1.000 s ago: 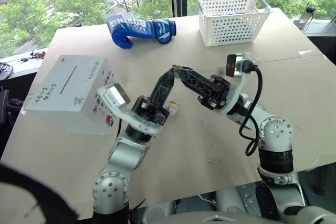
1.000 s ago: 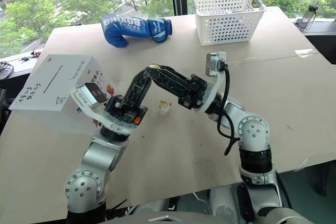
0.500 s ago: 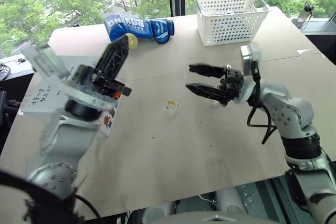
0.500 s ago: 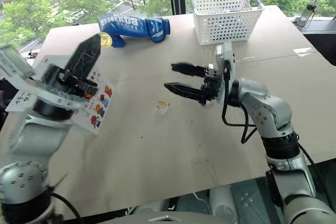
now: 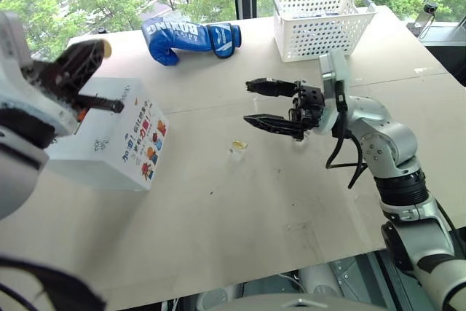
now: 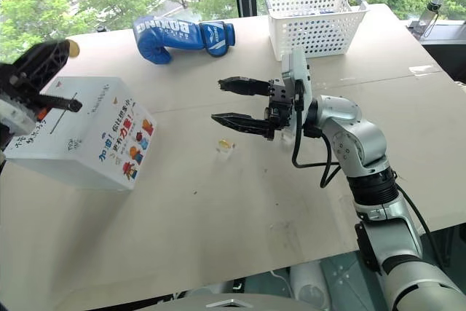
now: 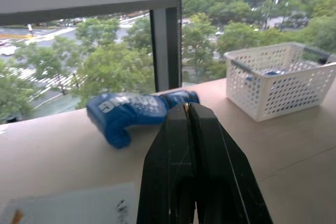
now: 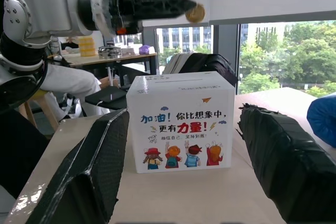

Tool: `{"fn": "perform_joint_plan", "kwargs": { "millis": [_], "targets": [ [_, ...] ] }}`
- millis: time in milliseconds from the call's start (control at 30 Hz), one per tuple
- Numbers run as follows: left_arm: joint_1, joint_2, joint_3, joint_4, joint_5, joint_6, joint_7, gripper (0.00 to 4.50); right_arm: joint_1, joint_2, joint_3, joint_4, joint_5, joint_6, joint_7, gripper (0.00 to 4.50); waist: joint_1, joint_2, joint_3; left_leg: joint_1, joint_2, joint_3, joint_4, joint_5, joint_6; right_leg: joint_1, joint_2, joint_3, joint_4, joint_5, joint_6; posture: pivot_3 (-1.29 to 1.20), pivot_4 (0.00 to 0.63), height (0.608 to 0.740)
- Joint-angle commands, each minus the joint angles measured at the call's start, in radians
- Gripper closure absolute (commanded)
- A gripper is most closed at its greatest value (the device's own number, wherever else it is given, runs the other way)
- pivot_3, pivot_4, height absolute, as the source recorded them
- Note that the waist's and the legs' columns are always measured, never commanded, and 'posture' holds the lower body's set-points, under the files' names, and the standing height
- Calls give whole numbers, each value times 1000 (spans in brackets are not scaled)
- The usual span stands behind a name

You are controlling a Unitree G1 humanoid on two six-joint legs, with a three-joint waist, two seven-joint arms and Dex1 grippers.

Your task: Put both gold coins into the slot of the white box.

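A: Head views. The left gripper is clenched on a gold coin, which sits at the fingertips, above the white box. The slot lies below and behind the fingertips and is partly hidden by the gripper. The second gold coin rests in a small clear holder on the table, just below and ahead of the released fingers of the right gripper.

B: Risk?

A: The coin is pinched only by its edge. If it meets the slot tilted or off line, it will likely strike the box top and slip free. Cause: a thin slit and a small grip area.

A: Left wrist view. Both fingers press together, with the coin's rim just showing between the tips. A blue boxing glove and a white basket lie beyond them.

A: Right wrist view. The open fingers frame the box. The left gripper holds the coin above the box's upper edge.

B: Surface and room?

A: A flat tan tabletop. Windows with trees beyond the fingers. Desks and a seated person stand behind the box.
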Motion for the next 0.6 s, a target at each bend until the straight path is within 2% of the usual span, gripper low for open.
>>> {"fn": "perform_joint_plan", "kwargs": {
  "millis": [33,300,600],
  "targets": [
    [89,-40,52,-12,157,8,-88,4500,-31,19,-12,-27,4,-13,8,885,0,0,0,0,0,1,-1,0,0,-1,0,1,0,0,0,0,150,721],
    [155,-185,57,5,320,-42,-212,4500,-25,19,-18,-44,7,-1,9,885,6,0,0,-1,0,1,-1,0,0,-1,-1,1,-1,0,0,0,150,721],
    [198,-255,66,64,433,-38,-299,4500,-27,25,-19,-39,7,-4,7,885,4,0,0,-1,1,1,-1,0,0,-1,0,1,-1,0,0,0,150,721]
  ]
}}
